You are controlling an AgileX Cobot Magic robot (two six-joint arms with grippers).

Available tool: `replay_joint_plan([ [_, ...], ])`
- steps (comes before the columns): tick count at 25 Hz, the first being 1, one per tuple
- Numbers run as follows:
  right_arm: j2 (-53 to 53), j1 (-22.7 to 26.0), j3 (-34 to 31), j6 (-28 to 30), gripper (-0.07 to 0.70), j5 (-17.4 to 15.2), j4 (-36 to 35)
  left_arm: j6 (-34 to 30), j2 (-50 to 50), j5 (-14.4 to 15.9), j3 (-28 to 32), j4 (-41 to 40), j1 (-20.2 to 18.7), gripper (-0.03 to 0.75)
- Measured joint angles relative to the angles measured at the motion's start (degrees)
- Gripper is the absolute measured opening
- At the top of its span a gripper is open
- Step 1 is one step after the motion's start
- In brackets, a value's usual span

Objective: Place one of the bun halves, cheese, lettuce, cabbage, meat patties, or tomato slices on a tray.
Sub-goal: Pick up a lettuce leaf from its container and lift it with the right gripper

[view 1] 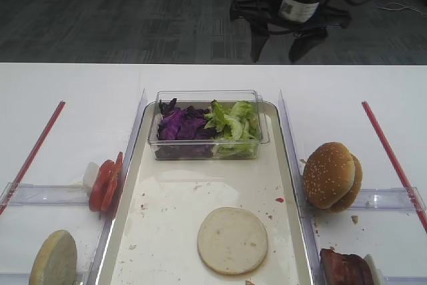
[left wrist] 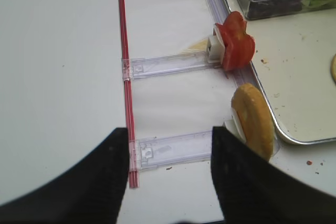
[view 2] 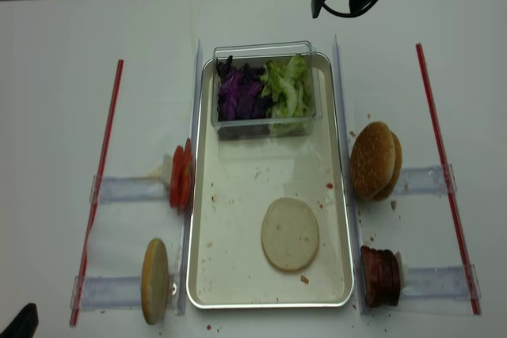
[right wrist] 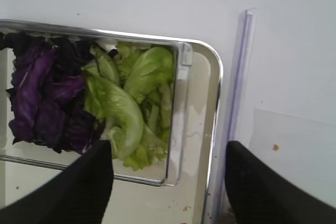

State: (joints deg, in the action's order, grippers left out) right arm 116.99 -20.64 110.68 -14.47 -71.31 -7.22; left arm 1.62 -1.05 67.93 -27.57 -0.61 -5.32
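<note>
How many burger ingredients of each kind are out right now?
Flat bun half on the tray: 1
Upright bun half, left rack: 1
Sesame bun tops: 2
Tomato slices: 2
Meat patties: 1 stack
Cabbage: 1 pile
Lettuce: 1 pile
Total: 9

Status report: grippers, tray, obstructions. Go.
Both grippers open, empty: right gripper over lettuce tub, left gripper by racks. One flat bun half on tray. Nothing blocking.

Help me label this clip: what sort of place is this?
Probably a lab bench set up as a burger-assembly station: a tray holding a bun half, a clear tub of greens, plastic racks.
</note>
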Motion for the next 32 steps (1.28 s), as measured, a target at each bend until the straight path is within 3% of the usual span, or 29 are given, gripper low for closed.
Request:
replay_joint_plan([
  [32, 2.38, -1.83, 1.13, -4.82, 0.501, 0.0, -1.46, 0.0, 0.0, 0.0, 0.0, 0.0, 0.0, 0.361],
])
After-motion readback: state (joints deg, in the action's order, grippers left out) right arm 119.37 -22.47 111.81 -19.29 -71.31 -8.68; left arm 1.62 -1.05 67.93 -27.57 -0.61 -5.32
